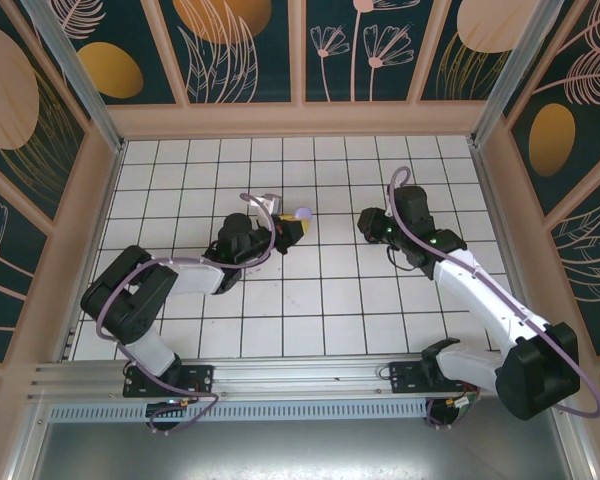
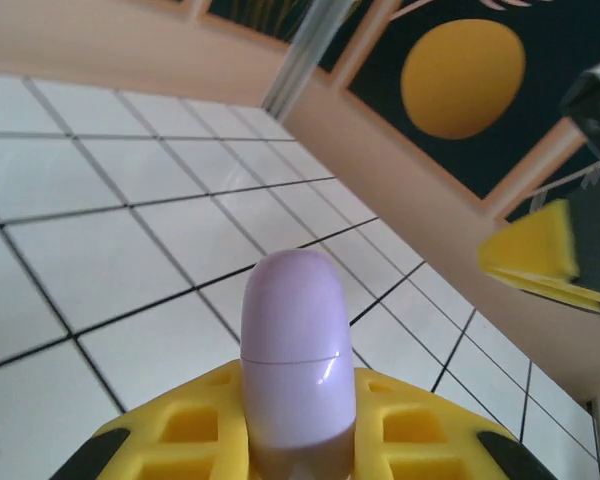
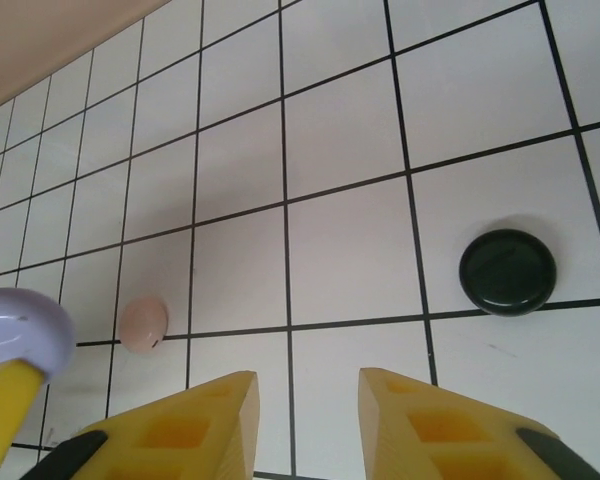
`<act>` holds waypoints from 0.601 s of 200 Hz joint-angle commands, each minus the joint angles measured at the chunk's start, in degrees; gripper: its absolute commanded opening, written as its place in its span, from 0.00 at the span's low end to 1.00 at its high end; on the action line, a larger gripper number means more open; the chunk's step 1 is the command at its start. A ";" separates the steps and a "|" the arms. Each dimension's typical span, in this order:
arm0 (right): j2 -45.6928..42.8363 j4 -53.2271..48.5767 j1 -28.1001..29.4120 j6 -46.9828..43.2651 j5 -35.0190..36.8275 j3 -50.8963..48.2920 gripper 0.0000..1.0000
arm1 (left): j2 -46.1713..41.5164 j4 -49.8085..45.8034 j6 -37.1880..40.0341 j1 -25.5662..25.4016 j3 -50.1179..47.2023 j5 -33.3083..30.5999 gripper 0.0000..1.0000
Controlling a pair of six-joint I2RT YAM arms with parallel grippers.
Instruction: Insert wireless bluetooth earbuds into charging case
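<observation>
White tiled tabletop (image 3: 340,250) with dark grid lines spreads under two arms, walled by dark floral panels. At centre of the overhead view, the left pincer (image 1: 293,228) is clamped on a smooth lilac round charging case (image 2: 297,360), which stands on edge between its yellow fingers. The right pincer (image 3: 308,390) hangs with its jaws parted and nothing between them; a glossy black round case (image 3: 507,271) lies apart at its upper right, and a pale pink round case (image 3: 143,324) lies off to its left.
</observation>
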 commanded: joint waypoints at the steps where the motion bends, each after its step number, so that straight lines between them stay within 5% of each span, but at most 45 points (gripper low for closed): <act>1: -1.17 3.25 -0.90 0.37 -0.90 -1.20 0.34 | 3.94 -3.15 -6.60 -0.41 1.91 -2.95 0.00; 120: -2.85 2.48 -3.98 -0.74 -2.68 -1.38 0.40 | 16.22 -19.80 -10.20 -0.65 14.18 -7.31 0.04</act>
